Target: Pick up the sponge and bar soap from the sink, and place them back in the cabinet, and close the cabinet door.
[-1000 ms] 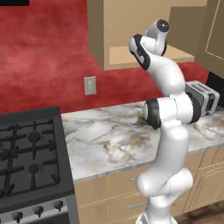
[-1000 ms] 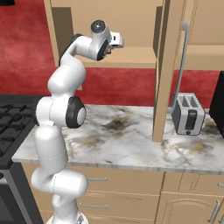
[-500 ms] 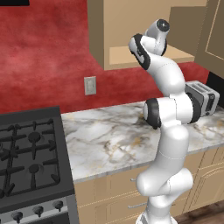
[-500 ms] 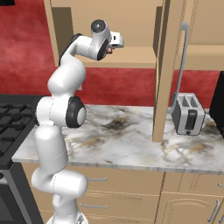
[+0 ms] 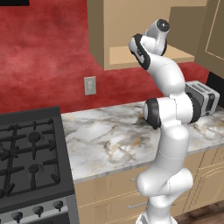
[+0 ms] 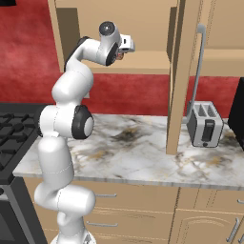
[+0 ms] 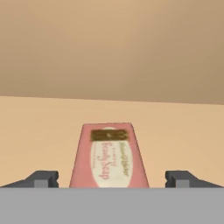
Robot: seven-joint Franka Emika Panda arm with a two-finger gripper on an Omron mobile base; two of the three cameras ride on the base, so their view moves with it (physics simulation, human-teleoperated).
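The white arm reaches up from in front of the counter [image 6: 143, 157] and pushes its hand into the open wall cabinet [image 6: 147, 62] above a marble worktop. The gripper [image 7: 111, 179] sits low over the cabinet's flat tan shelf, and its two dark fingertips [image 7: 43, 178] are spread wide apart, one at each side of the bar soap [image 7: 109, 156]. The soap lies flat on the shelf between them, pointing away toward the cabinet's back wall, a pinkish-red block with a pale oval label. There is a clear gap of bare shelf between each fingertip and the soap's long sides, so the fingers are not touching it and hold nothing. From the right base view a small reddish spot shows just under the hand well behind the shelf's front edge. The cabinet door [image 6: 183, 71] stands swung out, edge-on, with its long silver handle [image 6: 199, 62] facing right. A steel toaster [image 6: 205, 124] sits on the worktop beside the door, and a black gas stove [image 5: 30, 157] lies at the far left.
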